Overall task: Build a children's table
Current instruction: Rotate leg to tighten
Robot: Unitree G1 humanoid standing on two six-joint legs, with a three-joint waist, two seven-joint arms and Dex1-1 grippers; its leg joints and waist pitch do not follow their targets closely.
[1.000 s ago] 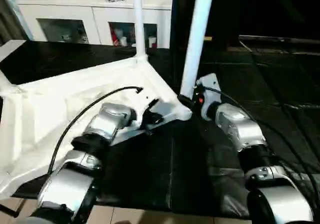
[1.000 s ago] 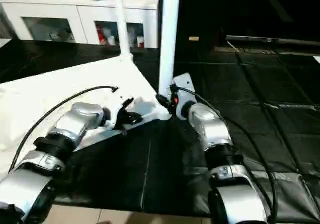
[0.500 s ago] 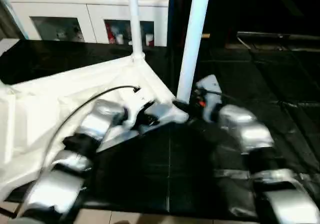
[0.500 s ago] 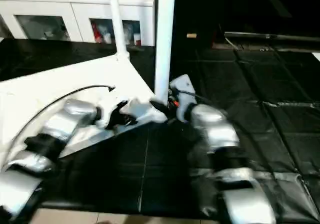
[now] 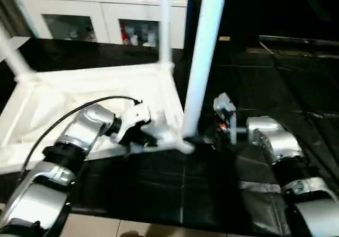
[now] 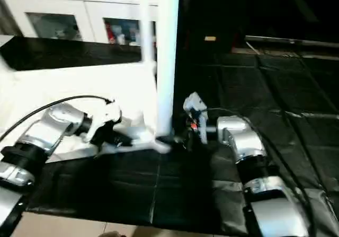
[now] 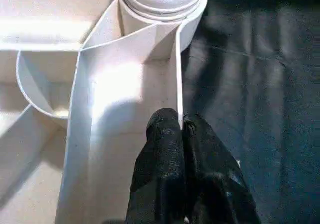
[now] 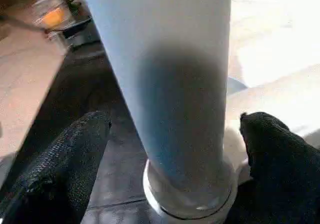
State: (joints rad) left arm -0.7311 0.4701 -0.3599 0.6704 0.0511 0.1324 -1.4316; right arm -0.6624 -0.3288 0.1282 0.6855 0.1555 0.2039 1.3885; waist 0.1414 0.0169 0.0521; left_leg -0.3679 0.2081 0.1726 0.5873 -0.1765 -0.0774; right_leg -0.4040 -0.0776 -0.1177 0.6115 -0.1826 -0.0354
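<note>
Bracing the inverted white plastic table top's rib [image 7: 177, 83], left gripper [image 7: 181, 126] pinches it; right gripper [image 8: 175, 129] straddles wide the seated white tapered tube leg [image 8: 165, 83], likely steadying.

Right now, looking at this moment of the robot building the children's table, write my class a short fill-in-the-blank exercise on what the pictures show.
1. The table top lies upside down on a ____ mat.
2. The right gripper has its fingers spread ____ on either side of the nearest leg.
3. The left gripper is pinched on a thin ____ of the table top's underside.
4. The nearest leg stands ____ in its corner socket.

Missing words: black; open; rib; upright
</note>
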